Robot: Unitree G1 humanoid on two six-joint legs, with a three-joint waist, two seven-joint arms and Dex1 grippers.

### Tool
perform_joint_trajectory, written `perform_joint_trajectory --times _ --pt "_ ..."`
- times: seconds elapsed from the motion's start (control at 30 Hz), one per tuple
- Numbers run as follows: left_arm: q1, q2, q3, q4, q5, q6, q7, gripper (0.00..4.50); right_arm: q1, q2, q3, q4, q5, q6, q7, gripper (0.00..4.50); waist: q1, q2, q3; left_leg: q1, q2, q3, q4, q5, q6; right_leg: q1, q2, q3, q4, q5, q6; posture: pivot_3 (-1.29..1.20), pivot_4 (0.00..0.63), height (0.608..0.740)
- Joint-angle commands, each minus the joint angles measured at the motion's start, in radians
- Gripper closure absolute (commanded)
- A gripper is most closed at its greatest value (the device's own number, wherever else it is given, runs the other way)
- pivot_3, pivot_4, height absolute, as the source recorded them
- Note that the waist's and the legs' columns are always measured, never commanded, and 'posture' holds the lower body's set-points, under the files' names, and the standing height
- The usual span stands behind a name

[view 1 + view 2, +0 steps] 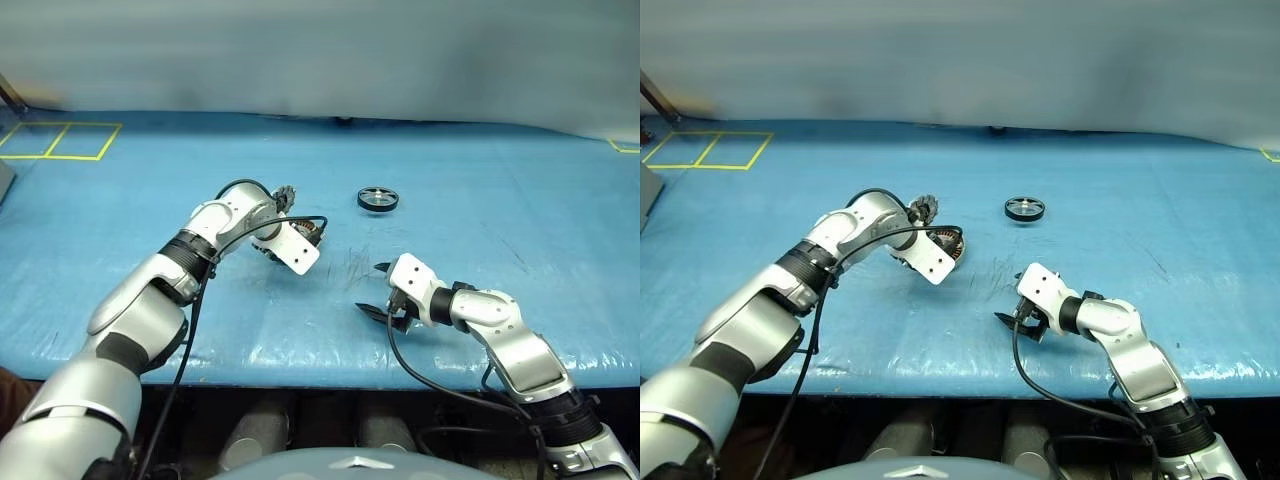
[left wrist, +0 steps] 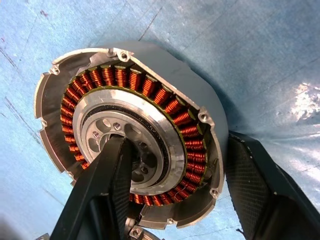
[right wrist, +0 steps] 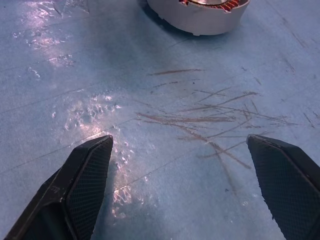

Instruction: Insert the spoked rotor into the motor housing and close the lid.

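I saw the left tool (image 2: 175, 195) straddling the motor housing's (image 2: 197, 85) rim: one finger (image 2: 107, 185) over the silver centre, the other outside the wall, jaws part-way apart; I could not tell whether they gripped. The housing sat mid-frame on the blue desk (image 1: 480, 190). The spoked rotor (image 1: 378, 198) lay apart, upper centre of the frame. The right tool (image 3: 182, 185) was wide open at the desk, holding nothing, lower right of centre.
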Motion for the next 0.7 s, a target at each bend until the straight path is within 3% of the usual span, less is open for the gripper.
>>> perform_joint_trajectory --times 0.03,0.2,0.7 --pt "-0.002 0.008 -0.024 0.027 0.036 -0.039 0.055 2.16 0.005 -0.004 -0.021 -0.032 0.005 -0.018 -0.012 0.00 0.000 0.000 0.000 0.000 0.000 0.000 0.000 0.000 0.000 0.000 0.000 0.000 0.000 0.000 0.000 0.00 0.150 0.740" --pt "-0.011 0.026 -0.006 -0.036 0.045 -0.113 0.125 2.16 0.024 -0.014 -0.047 -0.033 0.007 -0.014 -0.028 0.00 0.002 0.000 0.000 -0.002 0.000 0.000 0.000 0.001 0.000 -0.001 0.000 0.000 0.000 0.000 0.001 0.00 0.150 0.740" --pt "0.059 0.083 0.009 -0.295 -0.010 -0.287 0.114 2.16 0.096 -0.047 -0.130 -0.037 0.014 -0.010 -0.069 0.00 -0.004 -0.001 0.001 -0.015 -0.002 0.000 0.000 0.004 0.003 -0.010 -0.001 0.000 -0.002 0.005 -0.007 0.00 0.150 0.740"
